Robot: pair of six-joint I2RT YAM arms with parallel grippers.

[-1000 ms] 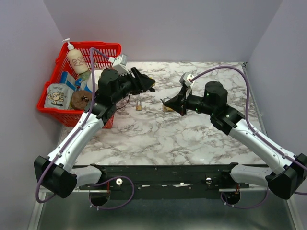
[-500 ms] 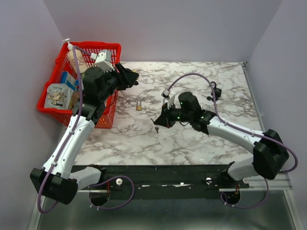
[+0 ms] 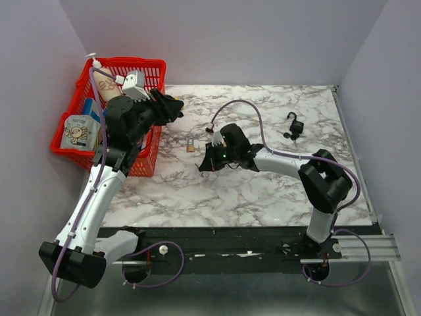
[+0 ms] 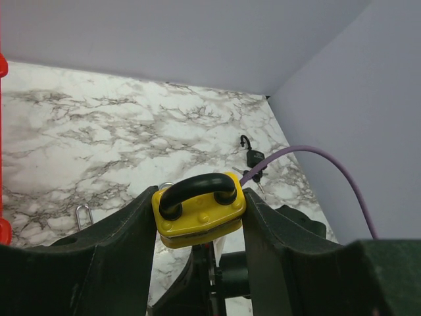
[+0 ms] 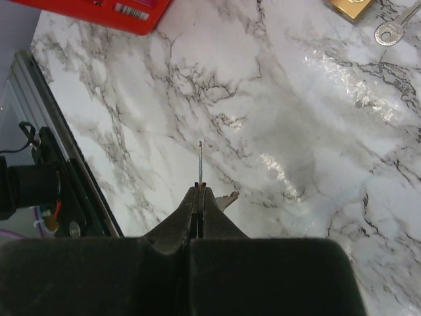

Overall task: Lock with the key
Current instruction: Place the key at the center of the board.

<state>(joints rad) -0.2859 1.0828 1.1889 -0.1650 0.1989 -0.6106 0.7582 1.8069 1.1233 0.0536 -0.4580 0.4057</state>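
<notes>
My left gripper [image 4: 199, 197] is shut on a yellow padlock [image 4: 199, 214] with a black shackle and holds it above the table. In the top view this gripper [image 3: 175, 105] is beside the red basket. My right gripper [image 5: 199, 189] is shut on a thin key [image 5: 200, 161], seen edge-on, its blade sticking out past the fingertips above the marble. In the top view the right gripper [image 3: 204, 164] is low over the table, right of and nearer than the left gripper. The key and the yellow padlock are well apart.
A red basket [image 3: 150, 66] with a bottle and packets stands at the far left. A small brass padlock [image 3: 190, 145] lies between the grippers, a silver key [image 5: 395, 27] next to it. A black padlock [image 3: 294, 124] with keys lies at the far right.
My right gripper has swung left and nearer across the table with the key. My left gripper has drawn back left toward the basket with the yellow padlock.
</notes>
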